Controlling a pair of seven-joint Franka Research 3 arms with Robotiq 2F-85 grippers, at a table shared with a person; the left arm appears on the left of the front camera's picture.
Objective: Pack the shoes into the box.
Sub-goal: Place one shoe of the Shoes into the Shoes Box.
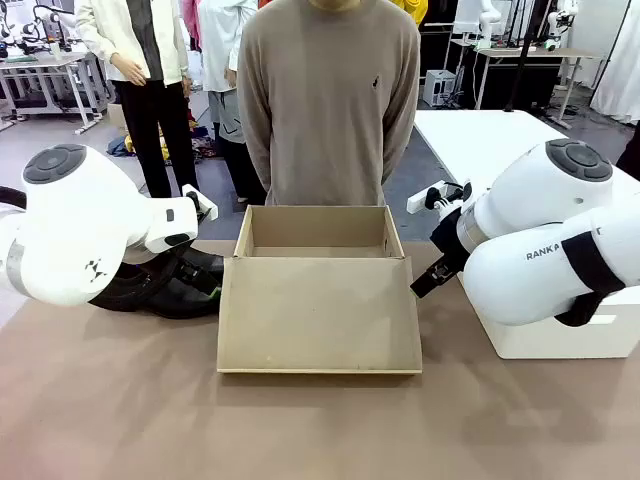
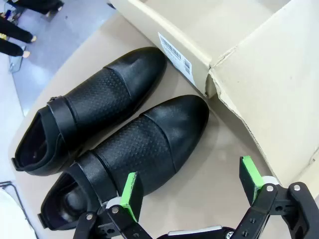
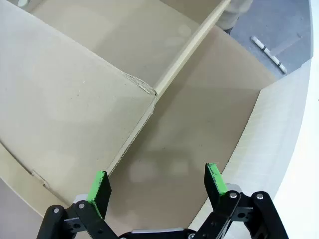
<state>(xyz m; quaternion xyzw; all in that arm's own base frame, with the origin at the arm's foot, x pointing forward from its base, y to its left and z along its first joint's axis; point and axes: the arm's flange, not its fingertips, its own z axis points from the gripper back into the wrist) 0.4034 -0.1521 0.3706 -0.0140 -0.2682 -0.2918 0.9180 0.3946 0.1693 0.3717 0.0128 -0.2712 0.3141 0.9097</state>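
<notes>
Left jaws hang wide open with nothing in them, right above the shoes [image 2: 134, 149], which sit side by side on the tabletop [image 1: 120, 400] just left of the box [image 1: 320, 230], toes close to its side wall. Danger here: glossy leather could slide off the green pads [image 2: 130, 194], and with the pair packed so tight, a grab at one may knock the other. A low lift could also snag that wall. Right jaws are equally wide and empty, by the box's right side. The lid flap [image 1: 318, 315] lies open; I see no shoe inside the box.
</notes>
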